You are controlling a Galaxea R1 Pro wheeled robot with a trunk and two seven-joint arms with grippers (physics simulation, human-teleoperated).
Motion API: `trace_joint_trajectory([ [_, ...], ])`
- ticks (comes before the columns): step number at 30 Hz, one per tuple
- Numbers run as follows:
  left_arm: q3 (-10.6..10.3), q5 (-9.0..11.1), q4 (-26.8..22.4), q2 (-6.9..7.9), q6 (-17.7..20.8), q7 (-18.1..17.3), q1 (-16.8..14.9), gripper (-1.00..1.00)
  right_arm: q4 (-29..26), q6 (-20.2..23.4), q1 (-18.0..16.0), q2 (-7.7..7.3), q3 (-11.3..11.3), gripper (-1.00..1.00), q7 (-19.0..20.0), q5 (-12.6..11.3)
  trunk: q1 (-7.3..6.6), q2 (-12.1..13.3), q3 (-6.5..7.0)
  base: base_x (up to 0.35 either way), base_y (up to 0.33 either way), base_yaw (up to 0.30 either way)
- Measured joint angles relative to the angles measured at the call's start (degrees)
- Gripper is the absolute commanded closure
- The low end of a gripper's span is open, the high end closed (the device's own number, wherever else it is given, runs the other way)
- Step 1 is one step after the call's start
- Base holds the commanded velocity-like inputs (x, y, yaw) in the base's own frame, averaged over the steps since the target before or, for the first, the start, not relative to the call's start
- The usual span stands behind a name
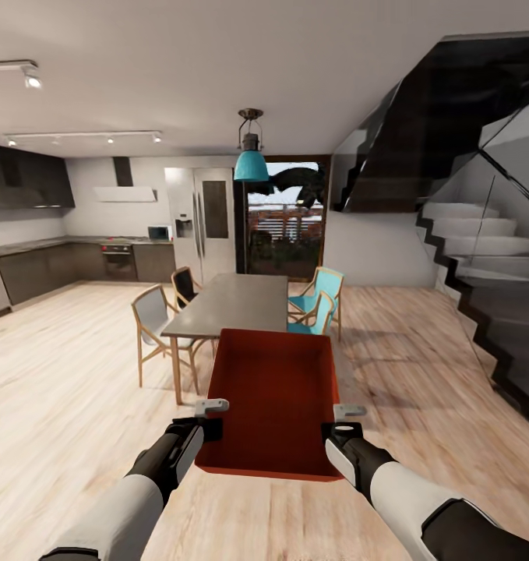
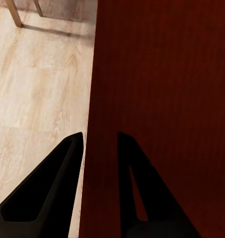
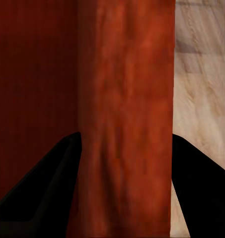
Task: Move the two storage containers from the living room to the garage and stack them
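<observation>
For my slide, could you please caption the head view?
Both end effectors carry an orange-red open-topped box toward a grey dining table.

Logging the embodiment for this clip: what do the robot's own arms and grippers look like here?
Both arms have glossy white forearm shells that change to black casing at the wrist. The left gripper and right gripper are black blocks, each with a small grey metal tab near the tip. In the wrist views the fingers are matte black, wedge-shaped and tapering to a point. No cables or markings are visible.

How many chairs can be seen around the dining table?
4: two wooden chairs on the left side of the dining table, two turquoise chairs on its right. Others may be hidden behind the storage container.
</observation>
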Motion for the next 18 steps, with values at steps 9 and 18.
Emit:
trace_joint_trajectory([
  [9,0.0,0.1,0.1,0.05,0.0,0.0,0.0,1.0,0.0,0.0,0.0,0.04,0.0,1.0,0.0,0.0,0.0,0.0,0.0,0.0,0.0,-0.278],
  [18,0.0,0.1,0.0,0.05,0.0,0.0,0.0,1.0,0.0,0.0,0.0,0.03,0.0,1.0,0.0,0.1,0.0,0.0,0.0,0.0,0.0,-0.278],
])
